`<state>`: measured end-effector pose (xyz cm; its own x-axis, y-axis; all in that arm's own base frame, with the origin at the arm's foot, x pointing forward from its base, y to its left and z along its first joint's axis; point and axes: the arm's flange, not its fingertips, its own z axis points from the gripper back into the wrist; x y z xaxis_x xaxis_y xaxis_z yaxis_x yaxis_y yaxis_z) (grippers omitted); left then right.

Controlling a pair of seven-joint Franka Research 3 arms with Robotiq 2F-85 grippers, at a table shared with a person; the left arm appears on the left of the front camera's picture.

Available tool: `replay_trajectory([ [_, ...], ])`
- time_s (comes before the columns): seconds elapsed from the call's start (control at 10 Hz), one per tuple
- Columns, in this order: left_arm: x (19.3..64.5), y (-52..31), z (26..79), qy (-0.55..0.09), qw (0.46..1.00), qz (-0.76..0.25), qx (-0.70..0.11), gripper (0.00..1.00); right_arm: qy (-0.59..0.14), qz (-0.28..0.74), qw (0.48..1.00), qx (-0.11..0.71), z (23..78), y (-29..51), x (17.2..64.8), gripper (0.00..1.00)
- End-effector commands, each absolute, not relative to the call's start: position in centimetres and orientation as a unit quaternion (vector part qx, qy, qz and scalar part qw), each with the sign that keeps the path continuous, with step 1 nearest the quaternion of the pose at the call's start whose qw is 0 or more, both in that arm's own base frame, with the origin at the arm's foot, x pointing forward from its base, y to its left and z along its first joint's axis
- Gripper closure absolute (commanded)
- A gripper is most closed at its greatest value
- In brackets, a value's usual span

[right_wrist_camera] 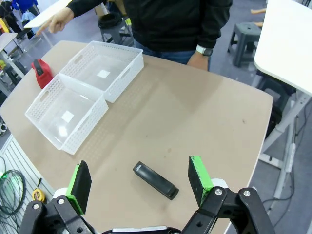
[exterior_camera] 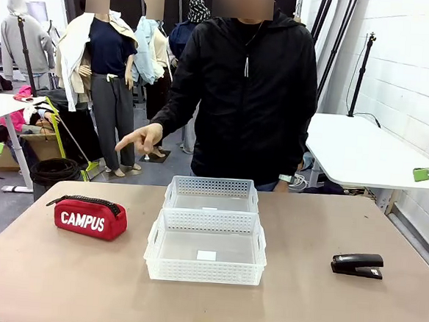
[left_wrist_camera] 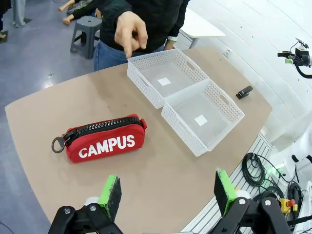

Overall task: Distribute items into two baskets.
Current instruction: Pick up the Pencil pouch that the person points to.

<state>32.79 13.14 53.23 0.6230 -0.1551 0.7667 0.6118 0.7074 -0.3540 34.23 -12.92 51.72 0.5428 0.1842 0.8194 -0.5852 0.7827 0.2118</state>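
The red CAMPUS pouch [exterior_camera: 90, 217] lies on the table's left part, also below my open left gripper [left_wrist_camera: 167, 192] as the pouch [left_wrist_camera: 105, 140]. Two empty white baskets stand end to end mid-table: the near basket [exterior_camera: 164, 264] and the far basket [exterior_camera: 213, 184]. The black stapler [exterior_camera: 357, 264] rests at the right, well below my open right gripper [right_wrist_camera: 140, 181] as the stapler [right_wrist_camera: 155, 180]. Both grippers hover above the table, holding nothing. The person's hand [exterior_camera: 141, 138] points down toward the pouch side.
The person stands at the far edge, the other hand [right_wrist_camera: 197, 59] resting by the table rim. Bare tabletop surrounds the baskets [left_wrist_camera: 146, 87]. A white table [exterior_camera: 362, 153] stands behind at the right. Cables [left_wrist_camera: 256, 170] hang off the robot's side.
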Motion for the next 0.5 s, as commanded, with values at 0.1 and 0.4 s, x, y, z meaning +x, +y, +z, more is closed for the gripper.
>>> replay_trajectory([
  [0.1, 32.76, 13.16, 53.39, -0.374, 0.845, -0.226, -0.309, 0.0, -0.422, 0.227, 0.844, 0.242, 51.77, -12.86, 34.29, 0.0],
  [0.4, 32.76, 13.16, 53.39, -0.374, 0.845, -0.226, -0.309, 0.0, -0.422, 0.227, 0.844, 0.242, 51.77, -12.86, 34.29, 0.0],
])
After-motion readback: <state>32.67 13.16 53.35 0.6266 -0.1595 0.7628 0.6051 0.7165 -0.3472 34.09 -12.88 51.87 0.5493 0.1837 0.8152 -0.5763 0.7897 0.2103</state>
